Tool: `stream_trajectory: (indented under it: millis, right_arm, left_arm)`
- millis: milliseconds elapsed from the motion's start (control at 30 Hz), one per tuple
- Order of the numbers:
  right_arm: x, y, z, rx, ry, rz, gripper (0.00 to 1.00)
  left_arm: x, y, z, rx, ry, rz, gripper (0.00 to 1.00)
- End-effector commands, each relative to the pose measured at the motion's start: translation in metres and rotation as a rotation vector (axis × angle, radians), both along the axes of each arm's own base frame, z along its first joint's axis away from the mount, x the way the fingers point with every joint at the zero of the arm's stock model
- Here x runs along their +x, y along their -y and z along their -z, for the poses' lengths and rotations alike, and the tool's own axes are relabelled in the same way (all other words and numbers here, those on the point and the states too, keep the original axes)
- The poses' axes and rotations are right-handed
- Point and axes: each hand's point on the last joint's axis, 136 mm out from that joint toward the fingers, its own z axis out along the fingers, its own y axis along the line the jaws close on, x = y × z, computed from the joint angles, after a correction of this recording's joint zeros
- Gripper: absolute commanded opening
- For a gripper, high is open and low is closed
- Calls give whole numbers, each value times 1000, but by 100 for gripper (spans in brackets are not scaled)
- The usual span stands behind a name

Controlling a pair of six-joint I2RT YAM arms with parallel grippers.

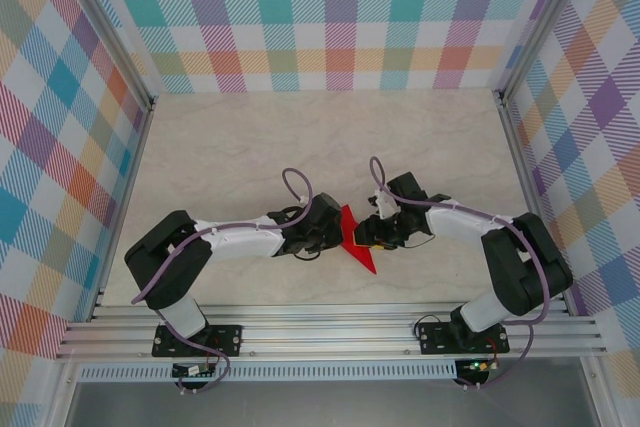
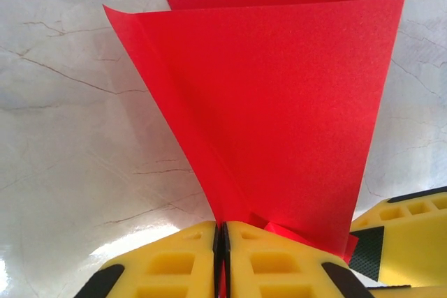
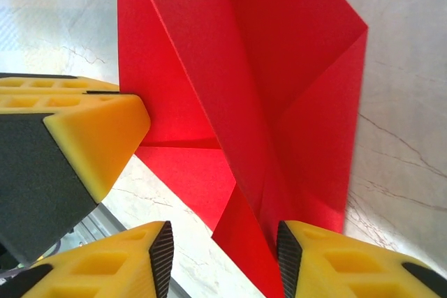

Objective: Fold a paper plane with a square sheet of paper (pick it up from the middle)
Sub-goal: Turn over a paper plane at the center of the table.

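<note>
Red and partly folded, the paper plane (image 1: 352,229) is held up off the table (image 1: 250,147), toward its near edge and about midway between its left and right edges, where the two arms meet. The left gripper (image 2: 222,234) has its jaws pressed together on the paper's narrow lower end, right at the crease, so the layers fan upward and outward from the pinch. The right gripper (image 3: 225,256) is spread. The pointed lower part of the sheet hangs between its fingers (image 3: 302,259), with the paper's edge lying against the right-hand pad, and the other pad stands apart from it.

The step in hand looks like handing over or sharpening the centre crease. To do it well, the right gripper should probably close squarely over the fold line, not on a single loose flap, so that every layer is caught together. The left pinch should hold firm until that second grip is sure, or the sheet may swing or spring open. The layers gape at the wide end, so closing slowly would help them stack rather than buckle. The two grippers sit just beside each other, so any closing move needs to steer clear of the left gripper's fingers.
</note>
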Motion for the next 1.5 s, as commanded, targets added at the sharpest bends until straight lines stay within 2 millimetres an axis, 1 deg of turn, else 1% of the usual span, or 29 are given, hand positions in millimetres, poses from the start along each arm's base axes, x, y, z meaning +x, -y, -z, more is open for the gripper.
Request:
stream_trajectory:
  millis: [0,100,200,400,567,600,667,767,833,900,1033,1133,1200,1300,1467]
  right_arm:
    - [1,-4,1,-40,25,-41,41]
    - [-1,-6,7,-97,38,-65,36]
    - [-1,-5,12,-177,61,-81,34]
    - [1,2,22,-335,104,-93,34]
    - [-1,-3,26,-376,116,-133,31]
    - [-2,-3,28,-391,119,-142,32]
    - [-3,-5,28,-388,117,-142,37]
    - [-4,-9,23,-364,122,-139,38]
    - [-5,-9,23,-371,128,-148,35]
    - [-5,-6,28,-399,127,-156,31]
    - [-6,-4,37,-467,135,-180,27]
    - [-6,-7,41,-492,144,-195,27]
    - [-6,-6,44,-526,146,-196,23]
    - [-4,-5,43,-578,157,-195,17]
    - [-4,-9,31,-609,196,-201,16]
  left_arm:
    - [-6,-6,-2,24,12,-1,11]
    - [-9,-13,4,34,2,-17,10]
    - [-12,-17,8,30,-4,-25,10]
    - [-13,-21,6,31,4,-33,10]
    - [-13,-20,6,31,3,-31,10]
    - [-13,-20,6,31,4,-32,10]
    - [-13,-20,6,29,4,-34,10]
    - [-12,-20,5,29,6,-33,10]
    - [-13,-21,6,32,7,-35,10]
    - [-13,-22,6,32,7,-37,10]
    - [-13,-23,5,26,12,-39,10]
    - [-13,-25,5,19,17,-49,11]
    - [-14,-27,5,15,20,-56,12]
    - [-14,-30,1,4,35,-65,14]
    - [-15,-41,-11,0,75,-87,20]
